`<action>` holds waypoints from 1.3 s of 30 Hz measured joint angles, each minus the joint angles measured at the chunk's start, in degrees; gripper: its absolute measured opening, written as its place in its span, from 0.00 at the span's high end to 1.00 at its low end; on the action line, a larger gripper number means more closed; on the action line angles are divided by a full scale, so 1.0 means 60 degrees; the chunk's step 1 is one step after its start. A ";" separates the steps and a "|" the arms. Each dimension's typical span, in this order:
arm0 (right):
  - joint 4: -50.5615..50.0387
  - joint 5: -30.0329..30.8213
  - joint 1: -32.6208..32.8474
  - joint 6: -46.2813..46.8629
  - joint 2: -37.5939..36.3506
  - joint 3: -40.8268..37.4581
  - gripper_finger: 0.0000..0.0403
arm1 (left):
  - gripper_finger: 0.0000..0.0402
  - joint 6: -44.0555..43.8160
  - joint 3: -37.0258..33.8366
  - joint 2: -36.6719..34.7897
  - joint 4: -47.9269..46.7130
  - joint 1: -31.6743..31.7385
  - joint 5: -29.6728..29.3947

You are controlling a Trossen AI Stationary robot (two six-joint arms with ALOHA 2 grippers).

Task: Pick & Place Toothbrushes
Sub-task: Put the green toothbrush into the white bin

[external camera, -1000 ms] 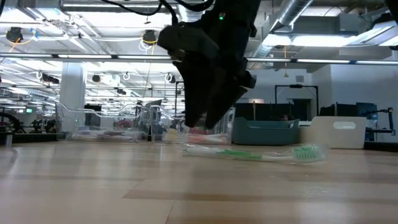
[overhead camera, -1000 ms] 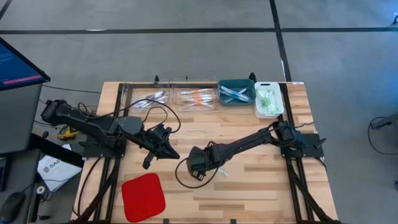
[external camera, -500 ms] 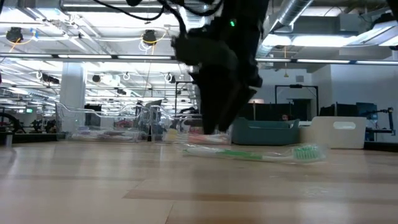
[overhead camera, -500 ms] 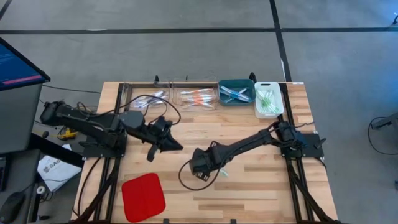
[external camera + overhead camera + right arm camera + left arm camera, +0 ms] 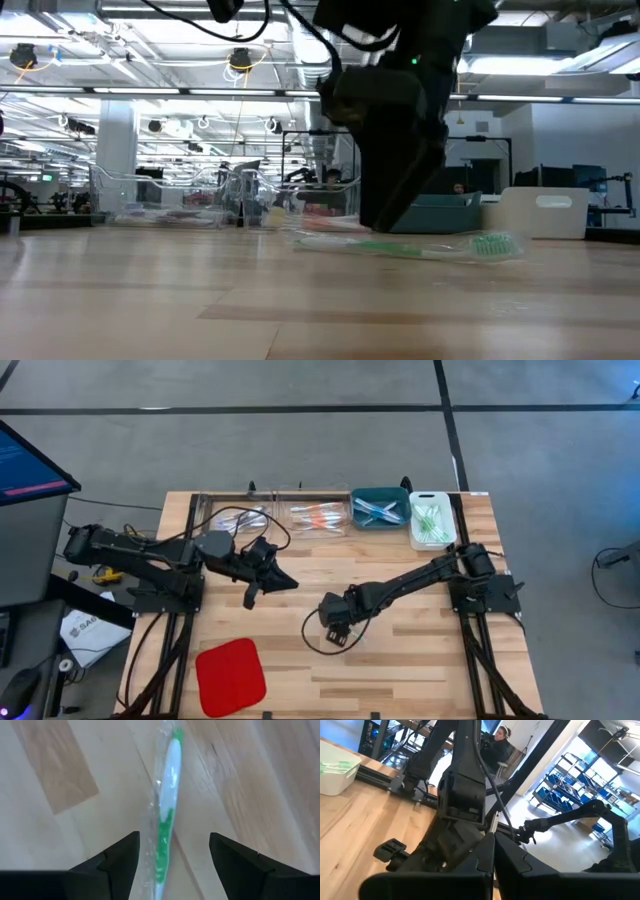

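Green toothbrush (image 5: pixel 166 827): flat on counter (image 5: pixel 420 660), mid-counter, wrapped in clear film. Right gripper (image 5: pixel 172 852): above it, fingers spread either side, not touching. Left gripper (image 5: pixel 275 582): closed, empty, raised nearby. Other toothbrushes (image 5: pixel 428 520): in bins at far edge.

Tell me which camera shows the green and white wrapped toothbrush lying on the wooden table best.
The right wrist view: the green and white wrapped toothbrush lies close up between the open right gripper fingers. The low view shows it side-on; the high view hides it under the arm; the left wrist view misses it.
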 joint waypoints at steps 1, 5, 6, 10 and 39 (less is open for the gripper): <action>0.0009 -0.0143 -0.0056 -0.0061 0.0010 -0.0011 0.42 | 1.00 0.0000 0.0000 0.0001 0.0000 0.0000 0.0000; 0.0352 -0.0722 -0.0198 -0.0351 0.0011 0.0011 0.42 | 1.00 -0.0080 0.0000 0.0000 0.0007 -0.0029 -0.0004; 0.0353 -0.0766 -0.0225 -0.0380 0.0011 0.0008 0.42 | 1.00 -0.0136 0.0000 0.0002 0.0009 -0.0029 -0.0004; 0.0627 -0.0789 -0.0238 -0.0477 0.0123 0.0011 0.42 | 1.00 -0.0186 0.0000 0.0000 0.0015 -0.0091 -0.0004; 0.1931 -0.1382 -0.0447 -0.0142 0.0153 -0.1042 0.62 | 1.00 -0.0151 0.0000 0.0003 0.0044 -0.0135 -0.0124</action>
